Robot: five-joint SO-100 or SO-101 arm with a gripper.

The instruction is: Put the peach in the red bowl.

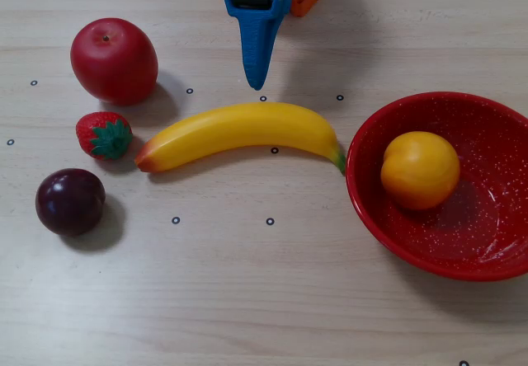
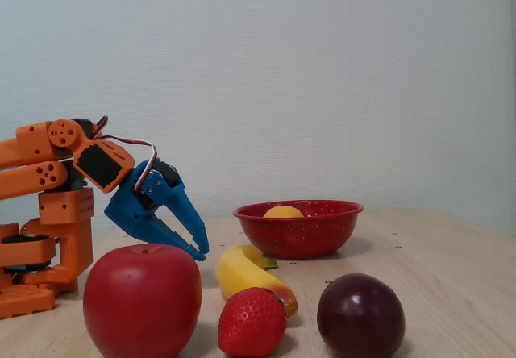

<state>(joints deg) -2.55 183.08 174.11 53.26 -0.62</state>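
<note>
The yellow-orange peach [image 1: 419, 169] lies inside the red speckled bowl [image 1: 388, 119] at the right of the overhead view. In the fixed view only its top [image 2: 283, 211] shows above the bowl's rim [image 2: 322, 233]. My blue gripper [image 1: 257, 82] is at the top centre of the overhead view, well left of the bowl and pointing down toward the banana. In the fixed view the gripper [image 2: 198, 251] hangs low over the table with its two fingers close together and nothing between them.
A yellow banana [image 1: 239, 133] lies between the gripper and the bowl, its tip touching the bowl's rim. A red apple [image 1: 113, 59], a strawberry [image 1: 104, 134] and a dark plum [image 1: 70, 201] sit at the left. The orange arm base [image 2: 44, 237] stands at the left of the fixed view.
</note>
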